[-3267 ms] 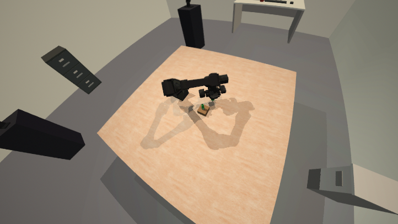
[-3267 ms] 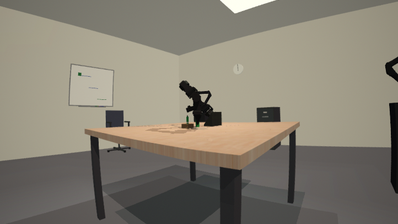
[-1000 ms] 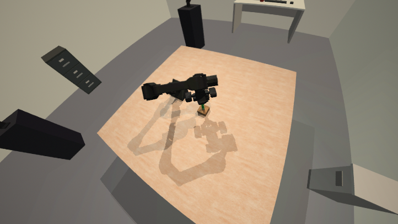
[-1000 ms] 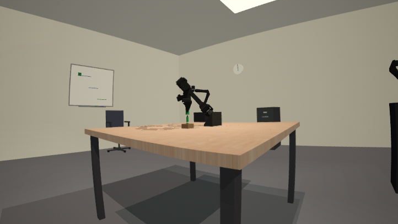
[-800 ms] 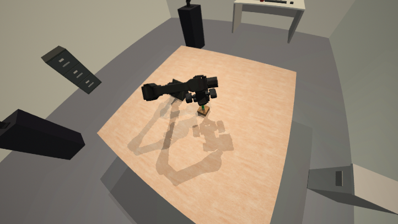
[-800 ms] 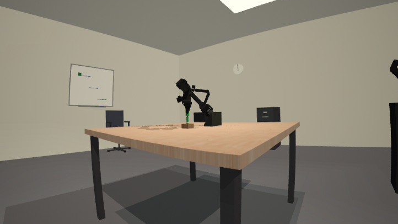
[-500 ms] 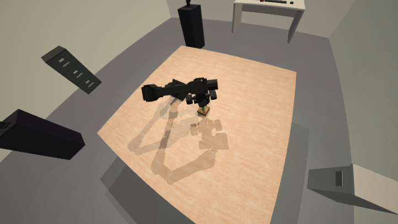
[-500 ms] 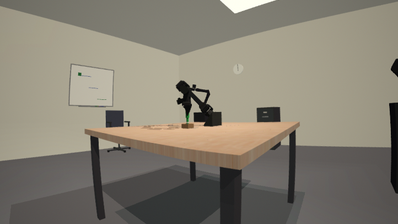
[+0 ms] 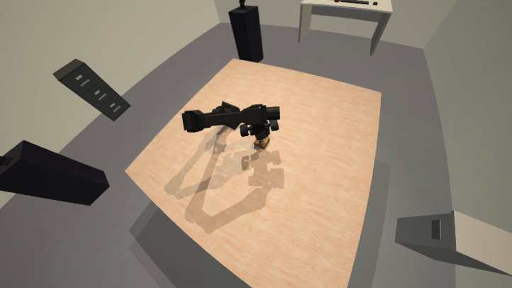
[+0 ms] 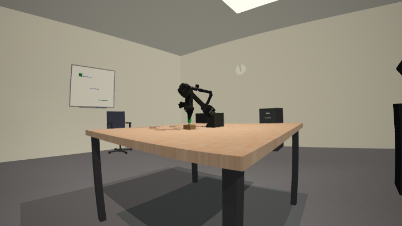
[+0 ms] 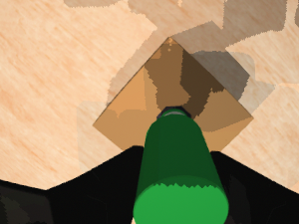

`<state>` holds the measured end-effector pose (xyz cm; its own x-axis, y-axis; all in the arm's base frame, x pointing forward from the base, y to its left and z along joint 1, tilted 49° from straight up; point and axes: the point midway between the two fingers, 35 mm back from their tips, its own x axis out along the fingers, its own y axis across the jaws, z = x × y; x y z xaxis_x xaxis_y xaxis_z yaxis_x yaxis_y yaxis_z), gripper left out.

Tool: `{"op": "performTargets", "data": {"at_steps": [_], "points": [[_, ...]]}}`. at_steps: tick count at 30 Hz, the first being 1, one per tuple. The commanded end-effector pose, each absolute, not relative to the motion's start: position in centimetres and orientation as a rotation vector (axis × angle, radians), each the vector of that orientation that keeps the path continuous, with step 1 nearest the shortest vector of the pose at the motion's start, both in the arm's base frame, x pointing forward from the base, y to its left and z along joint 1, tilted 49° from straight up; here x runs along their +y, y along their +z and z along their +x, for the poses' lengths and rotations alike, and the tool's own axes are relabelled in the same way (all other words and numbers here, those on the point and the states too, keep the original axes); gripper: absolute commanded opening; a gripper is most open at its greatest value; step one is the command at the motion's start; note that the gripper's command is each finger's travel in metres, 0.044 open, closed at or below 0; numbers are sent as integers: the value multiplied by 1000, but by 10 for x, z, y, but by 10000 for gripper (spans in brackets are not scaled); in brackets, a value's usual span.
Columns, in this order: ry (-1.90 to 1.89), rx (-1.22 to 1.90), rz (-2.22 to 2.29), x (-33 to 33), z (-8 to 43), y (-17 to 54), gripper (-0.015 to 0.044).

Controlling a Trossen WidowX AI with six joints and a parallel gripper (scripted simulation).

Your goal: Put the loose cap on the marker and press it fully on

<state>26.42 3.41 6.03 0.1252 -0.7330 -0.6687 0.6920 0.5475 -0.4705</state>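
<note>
You've got the green cap (image 10: 189, 119) (image 11: 171, 163) clamped in the gripper (image 9: 261, 137) (image 10: 189, 118) (image 11: 174, 159), long axis near vertical, right above the holder block (image 9: 261, 144) (image 10: 189, 127) (image 11: 125, 101)! The marker (image 10: 189, 123) (image 11: 174, 113) stands upright in that block, mostly hidden; you can't tell how fully it's capped. Table (image 9: 320, 194) (image 10: 166, 147) (image 11: 40, 99) edges lie well apart from the block all round.

Green cap (image 10: 189, 119) (image 11: 180, 204) upright over the marker (image 10: 189, 123) (image 11: 174, 113).
The cap, gripped, hides most of the upright marker; whether it is fully seated cannot be told. The squat brown wooden holder block (image 9: 261, 144) (image 10: 189, 127) (image 11: 122, 101) lies flat, well in from the edges and corners of the table (image 9: 320, 164) (image 10: 207, 143).
</note>
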Motion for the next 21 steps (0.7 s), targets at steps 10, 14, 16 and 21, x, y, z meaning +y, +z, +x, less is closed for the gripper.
{"op": "performTargets", "data": {"at_steps": [10,14,16,21], "points": [[-1040,1004,-50,33,264,59,105],[-1040,1004,-50,33,264,59,210],[-1040,1004,-50,33,264,59,263],[-1040,1004,-50,33,264,59,394]]}}
